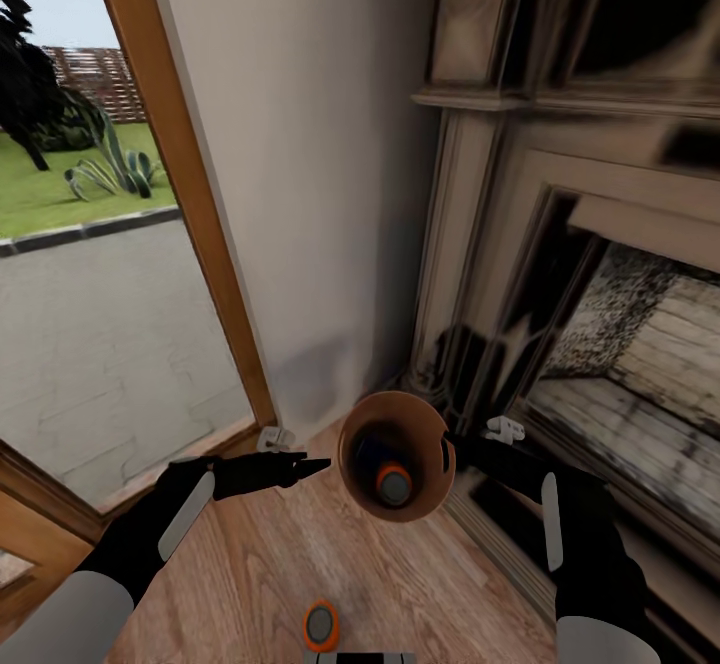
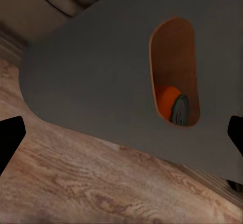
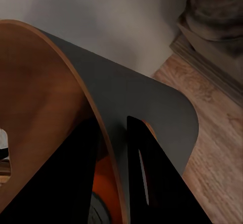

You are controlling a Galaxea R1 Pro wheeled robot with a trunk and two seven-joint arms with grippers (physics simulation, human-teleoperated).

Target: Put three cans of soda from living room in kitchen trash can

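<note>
The grey trash can (image 1: pixel 432 414) hangs above the wood floor, tipped so its brown inside faces me. An orange soda can (image 1: pixel 393 485) lies inside it, and shows again as an orange soda can (image 2: pixel 172 105) through the slot handle. My right gripper (image 1: pixel 455 449) is shut on the bin's rim, one finger inside the wall and one outside, as the right gripper (image 3: pixel 114 168) shows up close. My left gripper (image 1: pixel 300 466) is open just beside the bin's grey outer wall (image 2: pixel 101 67), not touching it. A second orange can (image 1: pixel 320 626) stands upright low in front of me. The blue can shows dimly inside the bin.
A grey-beige stone fireplace (image 1: pixel 600 294) fills the right side, close to the bin. A wood-framed glass door (image 1: pixel 190 194) stands at the left, with a white wall (image 1: pixel 320 144) between them. Light wood floor (image 1: pixel 260 564) lies below the arms.
</note>
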